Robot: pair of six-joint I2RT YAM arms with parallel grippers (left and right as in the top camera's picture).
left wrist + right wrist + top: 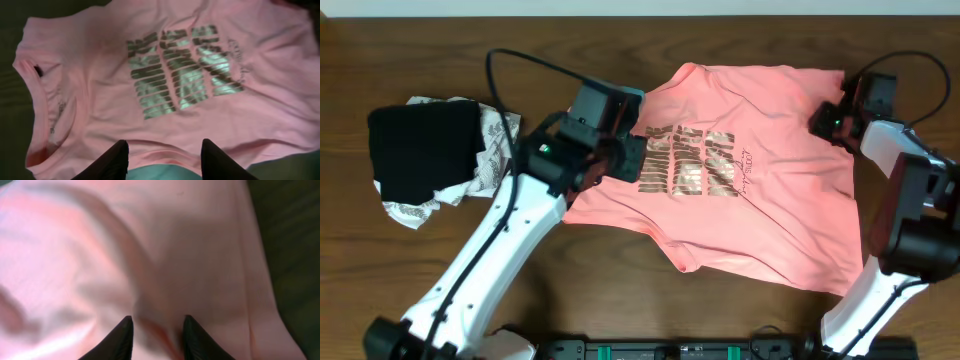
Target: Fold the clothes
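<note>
The T-shirt [760, 215] is one salmon-pink piece of soft, lightly rumpled knit, spread flat and face up on the dark wooden table [620, 290], between the two pincers. Three lines of metallic brownish-gold lettering [185, 70], built from blocky striped letters, cross its chest just ahead of the left pincer [164, 157]. That pincer is released: its two black tapered fingers [112, 162] stand well apart above the shirt's near edge and grip nothing. The ribbed neckline [40, 115] curves off to the left of those fingers in the wrist view.

The right pincer [156, 337] is also released. Its two dark fingertips sit slightly apart over smooth pink cloth, and a soft raised crease runs up from between them.

Beyond the left arm, well apart from the shirt, one black folded garment [420, 150] lies on one crumpled white cloth with grey pattern [498, 140].
</note>
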